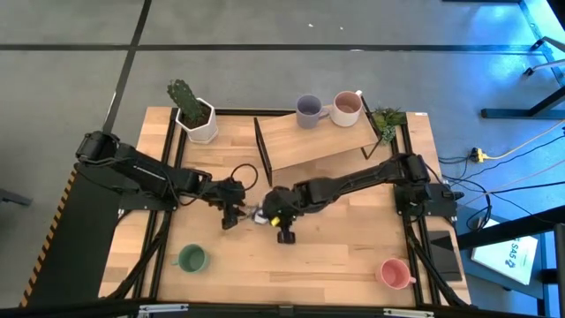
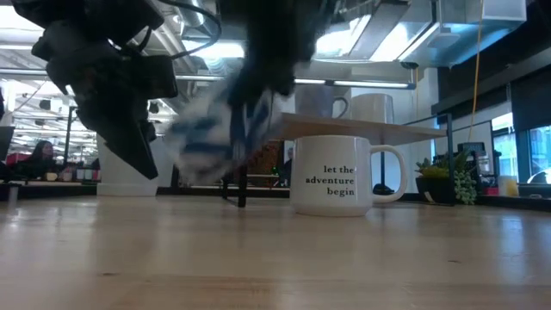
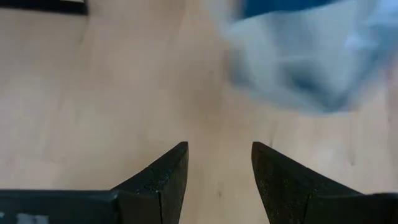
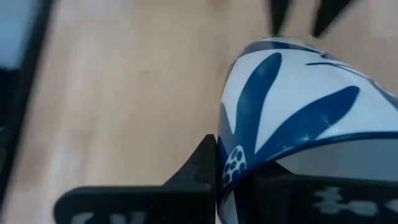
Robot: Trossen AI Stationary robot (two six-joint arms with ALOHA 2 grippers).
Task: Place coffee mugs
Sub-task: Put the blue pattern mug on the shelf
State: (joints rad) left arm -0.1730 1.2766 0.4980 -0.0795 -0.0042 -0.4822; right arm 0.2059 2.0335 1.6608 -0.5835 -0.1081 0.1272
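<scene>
A white mug with blue petal markings [image 1: 259, 215] hangs blurred above the table [image 2: 211, 142] in my right gripper [image 1: 267, 215], near the table's middle. My left gripper [image 1: 232, 215] is open just to its left, fingers apart [image 3: 217, 177] and pointing at the mug [image 3: 305, 56] without touching it. A white mug lettered "let the adventure begin" [image 2: 334, 176] stands on its base on the table. A lavender-blue mug [image 1: 308, 110] and a mauve mug [image 1: 346, 108] stand on a raised wooden shelf [image 1: 318, 146]. The teal mug [image 1: 192, 259] and pink mug [image 1: 394, 274] stand near the near edge. My right gripper [image 4: 273, 171] is shut on the blue-patterned mug at its rim [image 4: 233, 165]. One finger [image 4: 202, 165] lies against the outer wall. The other finger is inside the mug's mouth. The mug is lifted clear of the table [image 2: 211, 142].
A white hexagonal cactus pot [image 1: 199, 121] stands at the far left corner and a small green plant [image 1: 387, 118] at the far right. The shelf's black legs [image 1: 261, 155] and a black cable loop [image 1: 244, 173] lie just beyond the grippers. Bare wood lies between the teal and pink mugs.
</scene>
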